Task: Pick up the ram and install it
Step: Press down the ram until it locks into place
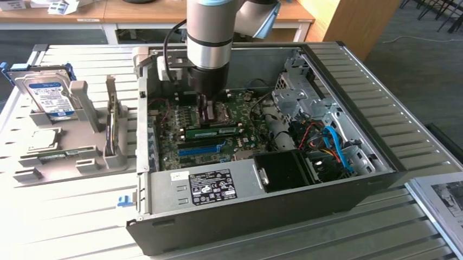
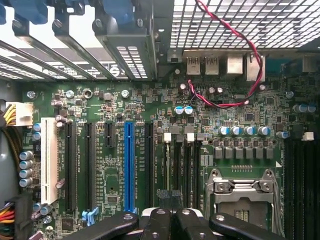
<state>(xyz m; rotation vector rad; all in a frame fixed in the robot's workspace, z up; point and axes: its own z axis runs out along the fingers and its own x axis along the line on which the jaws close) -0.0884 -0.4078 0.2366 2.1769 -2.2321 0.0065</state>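
a green ram [image 1: 211, 131] stick lies seated across the motherboard [image 1: 217, 138] inside the open computer case [image 1: 253, 216], which stands mid-bench [image 1: 65, 216]. just above the board, the pincer [image 2: 172, 220] hovers closed, holding nothing.

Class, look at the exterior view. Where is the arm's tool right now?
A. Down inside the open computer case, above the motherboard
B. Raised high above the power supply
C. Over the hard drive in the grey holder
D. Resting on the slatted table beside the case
A: the tool reaches down into the open case, just above the motherboard, away from the hard drive in its holder.
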